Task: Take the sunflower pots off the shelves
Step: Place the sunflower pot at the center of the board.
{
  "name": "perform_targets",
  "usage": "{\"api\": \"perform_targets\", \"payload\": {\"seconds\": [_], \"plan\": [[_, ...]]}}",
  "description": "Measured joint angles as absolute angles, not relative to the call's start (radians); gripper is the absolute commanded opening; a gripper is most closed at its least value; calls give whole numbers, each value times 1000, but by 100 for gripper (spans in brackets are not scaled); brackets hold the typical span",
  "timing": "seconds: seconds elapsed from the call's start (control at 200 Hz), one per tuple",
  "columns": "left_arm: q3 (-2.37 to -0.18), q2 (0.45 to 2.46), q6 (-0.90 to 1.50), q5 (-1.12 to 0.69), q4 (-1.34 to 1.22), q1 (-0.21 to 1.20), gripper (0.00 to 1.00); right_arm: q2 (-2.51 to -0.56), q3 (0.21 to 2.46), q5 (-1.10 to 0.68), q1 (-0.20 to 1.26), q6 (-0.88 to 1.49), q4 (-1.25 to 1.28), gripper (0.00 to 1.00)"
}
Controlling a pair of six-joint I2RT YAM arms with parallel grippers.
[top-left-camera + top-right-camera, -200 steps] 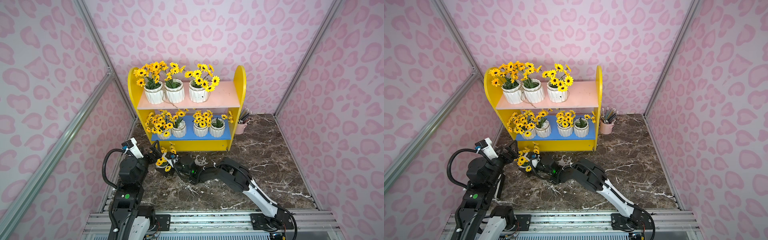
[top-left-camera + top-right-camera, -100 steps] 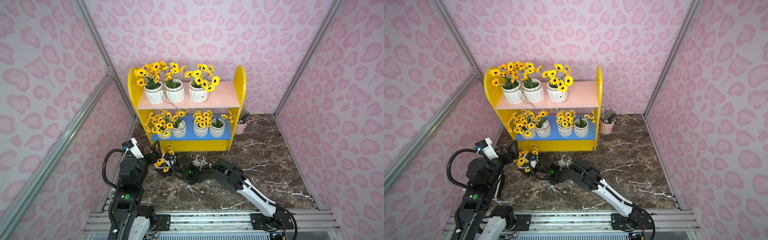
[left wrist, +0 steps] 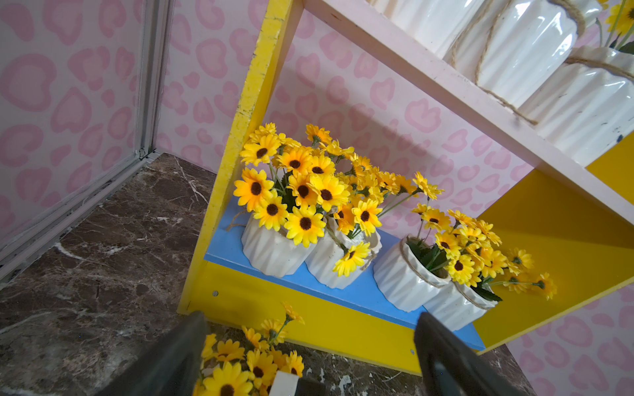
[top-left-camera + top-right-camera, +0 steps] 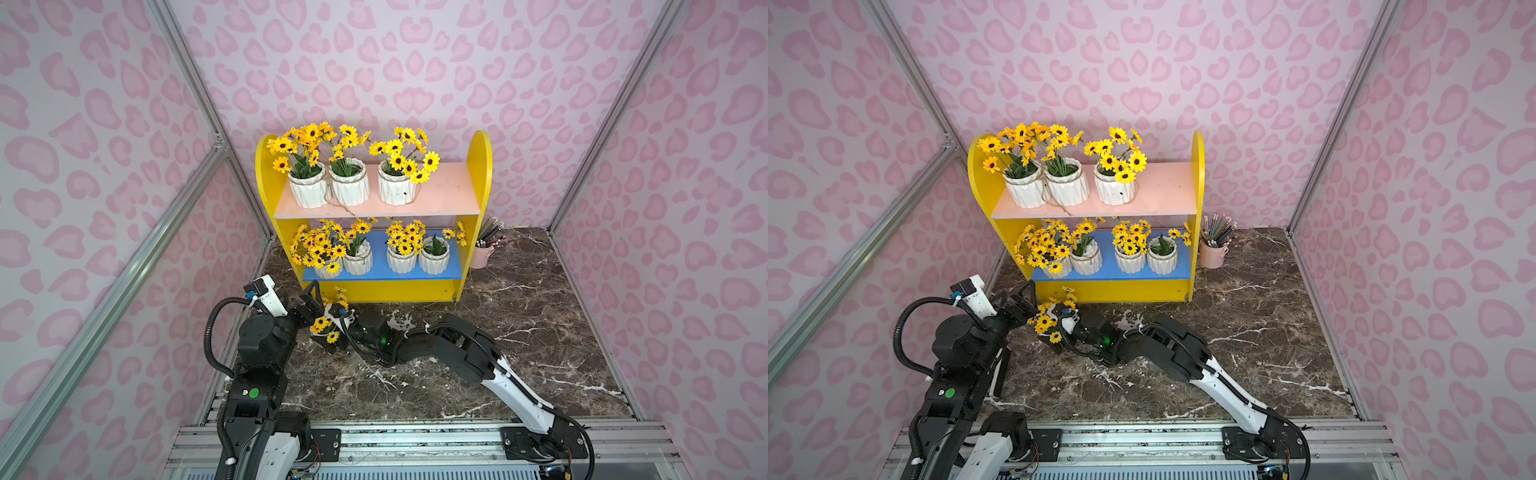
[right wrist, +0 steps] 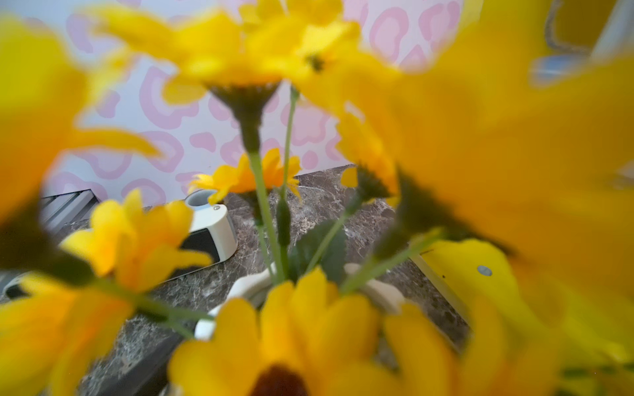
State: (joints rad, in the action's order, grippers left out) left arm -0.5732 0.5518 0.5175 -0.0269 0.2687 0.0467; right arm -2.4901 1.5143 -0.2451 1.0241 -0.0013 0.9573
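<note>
**One pot down, seven up on the shelves (image 4: 395, 291)**

Three sunflower pots (image 4: 395, 189) line the pink upper board (image 4: 449, 191) and four sit along the blue lower board (image 4: 376, 271). A lone pot (image 4: 322, 325) stands on the dark marble counter (image 4: 519, 332), just in front of the unit's left foot. The right gripper (image 4: 332, 330) has its jaws spread either side of it, contact too close to call. The left gripper (image 4: 311, 297) hangs just beside, jaws apart and empty. The pink pencil cup (image 4: 484, 255) sits by the right panel.

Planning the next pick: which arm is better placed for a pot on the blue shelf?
Probably left: the left pincer is open, empty, facing the pots on the blue shelf. The right pincer is down at the floor pot, flowers filling its camera.
</note>
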Motion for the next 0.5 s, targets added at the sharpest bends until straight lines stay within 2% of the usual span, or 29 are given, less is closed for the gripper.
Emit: {"api": "perform_targets", "payload": {"seconds": [0.215,0.5], "plan": [[-573,556,516,-54,265,47,97,-2403,1336,-233,1018,-28,969,99],[-600,591,508,-125,247,47,96,-2327,1268,-252,992,-43,941,99]]}}
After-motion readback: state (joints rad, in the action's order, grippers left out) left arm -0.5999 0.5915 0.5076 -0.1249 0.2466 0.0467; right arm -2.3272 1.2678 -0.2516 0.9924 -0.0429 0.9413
